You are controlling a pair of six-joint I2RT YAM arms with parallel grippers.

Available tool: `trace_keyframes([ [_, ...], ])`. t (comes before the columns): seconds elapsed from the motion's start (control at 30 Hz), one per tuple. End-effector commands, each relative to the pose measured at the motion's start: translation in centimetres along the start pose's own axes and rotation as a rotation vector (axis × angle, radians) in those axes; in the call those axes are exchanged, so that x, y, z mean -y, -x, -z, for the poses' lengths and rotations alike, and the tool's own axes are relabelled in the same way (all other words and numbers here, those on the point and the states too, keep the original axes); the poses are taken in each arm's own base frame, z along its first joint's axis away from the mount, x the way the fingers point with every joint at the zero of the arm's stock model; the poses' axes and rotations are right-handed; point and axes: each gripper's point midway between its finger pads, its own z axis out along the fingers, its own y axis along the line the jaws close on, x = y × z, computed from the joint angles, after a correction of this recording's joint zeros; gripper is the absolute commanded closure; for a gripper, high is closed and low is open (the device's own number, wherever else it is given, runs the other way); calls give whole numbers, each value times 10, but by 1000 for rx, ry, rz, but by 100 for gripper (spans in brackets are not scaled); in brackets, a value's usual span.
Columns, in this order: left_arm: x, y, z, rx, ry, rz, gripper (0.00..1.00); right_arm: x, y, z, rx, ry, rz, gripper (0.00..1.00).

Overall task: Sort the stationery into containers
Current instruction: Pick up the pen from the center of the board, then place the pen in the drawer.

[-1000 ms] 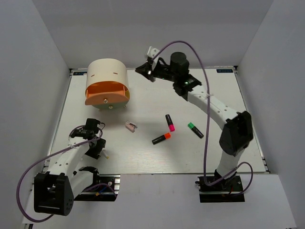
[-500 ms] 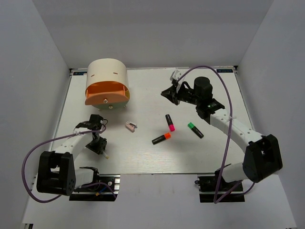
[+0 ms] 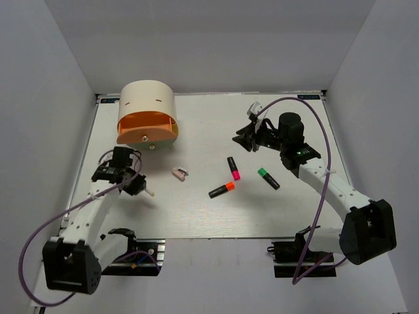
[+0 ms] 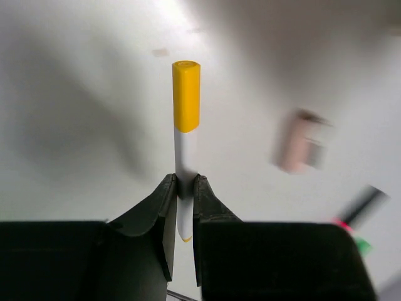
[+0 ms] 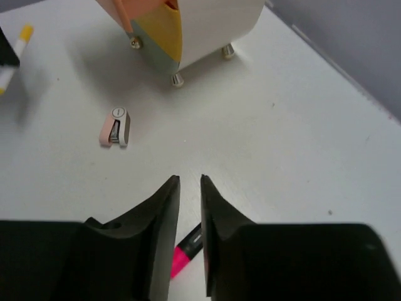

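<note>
Left claw [image 4: 183, 183] tight around a yellow-tipped stick [image 4: 186, 100]; right claw [image 5: 190, 185] narrowly apart, empty, over the pink-capped marker [image 5: 181, 259].

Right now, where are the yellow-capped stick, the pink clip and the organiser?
yellow-capped stick [image 4: 185, 147], left wrist view, white shaft
pink clip [image 5: 115, 128], right wrist view, middle of body
organiser [image 3: 147, 99], top view, cream upper wall

The left arm [image 3: 90, 210] and right arm [image 3: 322, 178] had white links between bulky black joints. A thin purple cable [image 3: 29, 255] ran loosely along the left arm and another [image 3: 319, 208] along the right. The left gripper [image 4: 182, 182] and right gripper [image 5: 190, 182] had matte black fingers [image 4: 164, 213], broad at the root and tapering to narrow tips
</note>
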Motion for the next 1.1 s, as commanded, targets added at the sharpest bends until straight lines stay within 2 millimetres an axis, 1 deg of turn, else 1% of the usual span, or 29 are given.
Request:
trace_keyframes([
  [0.0,49,23,67,81,-281,-68,100,-6,-3,7,2,32,-41,80],
  [0.03,56,27,80,101,-327,-77,100,-5,-5,8,1,31,-40,98],
  [0.07,69,35,100,136,-401,-85,100,-4,-7,8,-1,29,-38,100],
  [0.13,90,39,141,167,-572,-89,100,-6,-13,9,-19,45,-17,100],
  [0.17,98,37,151,162,-635,-98,100,-6,-17,9,-27,45,-18,100],
  [0.2,115,37,175,164,-755,-118,100,-8,-20,9,-36,52,-24,100],
  [0.23,124,38,190,162,-815,-115,100,-7,-23,9,-44,52,-15,100],
  [0.27,132,39,203,159,-867,-112,100,-8,-25,9,-50,55,-18,100],
  [0.3,138,43,209,165,-884,-104,100,-9,-26,10,-53,57,-18,100],
  [0.33,146,49,220,178,-910,-95,100,-9,-28,10,-56,58,-13,100],
  [0.37,150,54,225,184,-912,-63,100,-10,-31,10,-61,58,-17,100],
  [0.43,166,71,246,247,-983,-32,100,-12,-31,11,-60,65,-13,100],
  [0.47,171,78,249,265,-991,-6,100,-13,-32,12,-61,67,-13,100],
  [0.5,181,82,246,249,-995,25,100,-13,-34,12,-64,67,-14,100],
  [0.53,190,92,254,278,-1025,49,100,-14,-33,13,-63,68,-12,100],
  [0.57,195,100,249,293,-1010,84,100,-15,-33,14,-60,69,-10,100],
  [0.63,210,114,242,303,-1013,150,100,-17,-36,15,-66,69,-13,100],
  [0.67,212,123,236,326,-990,202,100,-17,-32,18,-55,65,-1,100],
  [0.7,217,125,233,324,-991,223,100,-18,-36,18,-63,67,-7,100],
  [0.73,221,134,238,356,-998,240,100,-19,-36,20,-64,64,-2,100],
  [0.77,224,143,225,383,-960,261,100,-19,-36,21,-64,62,-3,100],
  [0.8,226,149,225,402,-954,273,100,-21,-41,23,-70,61,-6,100],
  [0.83,227,155,228,423,-943,286,100,-21,-38,25,-64,56,1,100],
  [0.87,227,161,224,447,-928,302,100,-21,-42,25,-70,56,-4,100],
  [0.9,227,164,219,458,-911,310,100,-23,-40,26,-66,57,0,100],
  [0.93,229,166,215,480,-897,306,100,-23,-45,27,-74,52,-7,100],
  [1.0,229,170,213,497,-888,317,100,-24,-44,28,-71,55,-8,100],
  [1.03,236,167,204,485,-880,308,100,-24,-45,28,-71,55,-12,100],
  [1.07,236,169,200,489,-867,311,100,-24,-43,27,-65,56,-10,100],
])
